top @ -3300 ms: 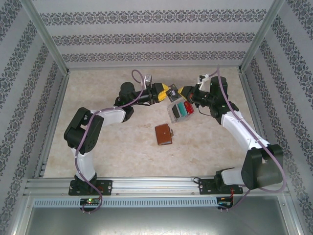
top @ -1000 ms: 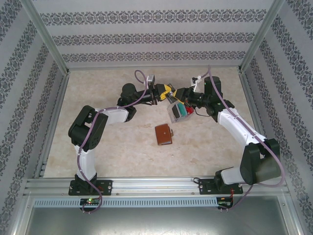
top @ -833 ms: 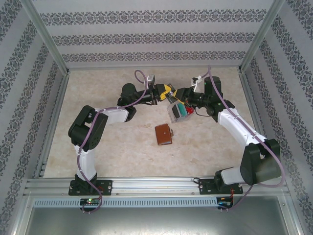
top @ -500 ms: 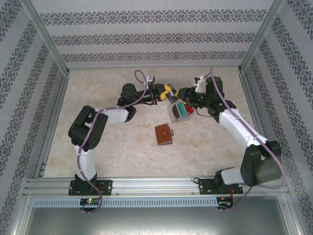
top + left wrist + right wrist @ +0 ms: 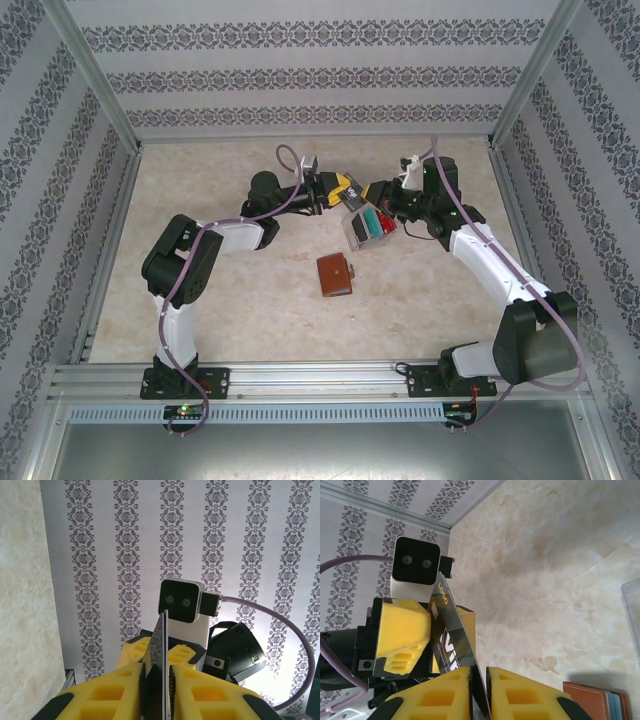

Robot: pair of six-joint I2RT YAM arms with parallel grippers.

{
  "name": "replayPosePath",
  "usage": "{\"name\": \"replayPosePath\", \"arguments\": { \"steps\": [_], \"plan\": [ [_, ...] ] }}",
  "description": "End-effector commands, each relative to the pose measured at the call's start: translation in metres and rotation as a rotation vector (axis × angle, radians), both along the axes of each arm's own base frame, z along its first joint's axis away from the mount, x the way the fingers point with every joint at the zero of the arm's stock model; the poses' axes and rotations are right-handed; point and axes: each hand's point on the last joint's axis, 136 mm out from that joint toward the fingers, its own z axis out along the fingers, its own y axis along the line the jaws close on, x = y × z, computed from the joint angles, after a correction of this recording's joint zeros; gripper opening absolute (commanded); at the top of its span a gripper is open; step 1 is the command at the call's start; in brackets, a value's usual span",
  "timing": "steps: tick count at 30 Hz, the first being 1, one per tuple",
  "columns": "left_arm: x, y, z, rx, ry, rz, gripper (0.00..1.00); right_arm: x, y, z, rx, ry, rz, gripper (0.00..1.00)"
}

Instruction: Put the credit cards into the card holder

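Note:
A dark grey credit card (image 5: 447, 630) hangs in the air between both grippers, above the table's far middle. My right gripper (image 5: 479, 690) is slightly open around its near edge. My left gripper (image 5: 162, 692) holds the opposite edge of the same dark grey card (image 5: 162, 645), seen edge-on between its pads. In the top view the left gripper (image 5: 345, 188) and right gripper (image 5: 372, 190) meet tip to tip. A teal card (image 5: 372, 225) and a red card (image 5: 385, 220) lie in a clear tray (image 5: 355, 235) just below them. The brown card holder (image 5: 335, 274) lies on the table nearer the bases.
The marble-patterned table is fenced by aluminium rails and patterned walls. In the right wrist view, the card holder's corner (image 5: 592, 700) shows at the bottom right and the clear tray's edge (image 5: 634, 610) at the right. Open tabletop lies left of the card holder.
The right gripper has opened slightly around the dark grey card that the left gripper holds up. The left jaws have closed slightly. Both arms have barely shifted.

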Motion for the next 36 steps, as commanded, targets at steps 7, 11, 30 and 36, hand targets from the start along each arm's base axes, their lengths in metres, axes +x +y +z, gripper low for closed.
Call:
{"name": "replayPosePath", "arguments": {
  "steps": [7,11,30,36],
  "plan": [
    [-0.011,-0.001,0.039,-0.074,-0.143,-0.022,0.28,-0.001,-0.024,-0.025,-0.087,0.063,-0.105,0.16],
    [-0.011,-0.001,0.039,-0.073,-0.141,-0.021,0.25,-0.001,-0.023,-0.025,-0.080,0.063,-0.107,0.16],
    [-0.009,-0.001,0.032,-0.063,-0.133,-0.011,0.10,-0.002,0.008,-0.005,0.016,0.031,0.020,0.41],
    [-0.008,-0.002,0.034,-0.064,-0.139,-0.015,0.11,0.000,0.020,-0.013,0.065,0.067,0.047,0.49]
  ]
}}
